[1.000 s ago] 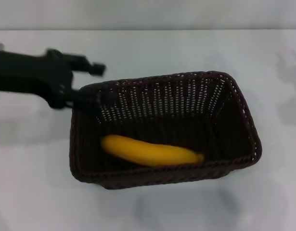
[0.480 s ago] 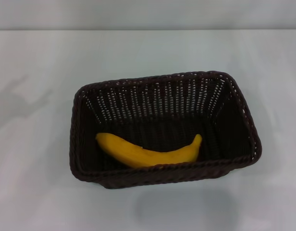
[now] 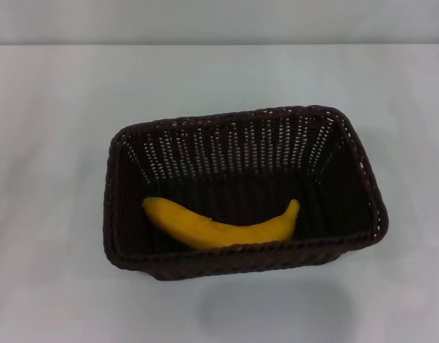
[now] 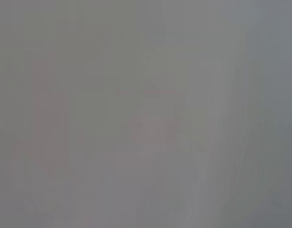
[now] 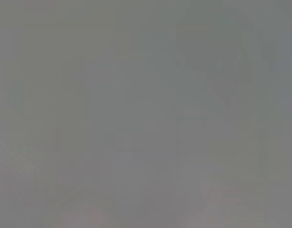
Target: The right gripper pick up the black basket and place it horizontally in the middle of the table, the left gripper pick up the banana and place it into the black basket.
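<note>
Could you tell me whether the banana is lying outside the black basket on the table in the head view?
No, the banana lies inside the black basket, along its near wall, on the white table.

The black basket (image 3: 244,189) sits near the middle of the table (image 3: 55,93), its long side running across the head view, and is the only raised obstacle. Its 4 woven walls ring the interior, so the way in is from above through the open top. Inside, the banana (image 3: 218,225) lies along the near wall, taking the front strip of the floor; the strip by the far wall is bare. On all 4 sides of the basket the tabletop is open.
</note>
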### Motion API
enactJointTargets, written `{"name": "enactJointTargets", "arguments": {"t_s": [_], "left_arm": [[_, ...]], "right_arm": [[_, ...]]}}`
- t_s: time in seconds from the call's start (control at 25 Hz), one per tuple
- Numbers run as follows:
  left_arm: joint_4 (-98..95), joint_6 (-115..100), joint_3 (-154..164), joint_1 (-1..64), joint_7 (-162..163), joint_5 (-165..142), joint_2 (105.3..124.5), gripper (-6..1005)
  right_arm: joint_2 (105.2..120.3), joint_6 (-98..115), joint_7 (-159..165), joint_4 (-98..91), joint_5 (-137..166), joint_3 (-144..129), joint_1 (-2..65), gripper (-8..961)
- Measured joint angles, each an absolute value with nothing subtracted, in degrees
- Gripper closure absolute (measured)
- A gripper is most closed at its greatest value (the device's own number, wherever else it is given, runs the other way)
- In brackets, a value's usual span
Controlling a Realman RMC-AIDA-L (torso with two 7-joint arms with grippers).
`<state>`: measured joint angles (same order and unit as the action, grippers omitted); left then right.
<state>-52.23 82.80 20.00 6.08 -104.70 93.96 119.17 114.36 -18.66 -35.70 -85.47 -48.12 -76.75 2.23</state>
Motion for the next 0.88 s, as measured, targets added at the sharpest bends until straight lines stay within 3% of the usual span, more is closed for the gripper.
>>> {"name": "enactJointTargets", "arguments": {"t_s": [0.44,0.72,0.88], "left_arm": [[-41.3,83.8,10.6,6.1,-115.2,97.6,119.20,124],[-37.3,85.4,10.5,6.2,-118.1,102.5,119.07,124],[-36.1,84.8,10.5,6.9,-119.1,102.6,119.01,124]], "right_arm": [[114.65,-44.7,-83.1,-61.1,-91.7,-49.4,11.7,567],[113.71,-64.0,-109.2,-39.2,-98.4,-25.4,18.5,564],[114.76,-67.3,-124.3,-32.7,-101.4,-20.8,19.8,561]]}}
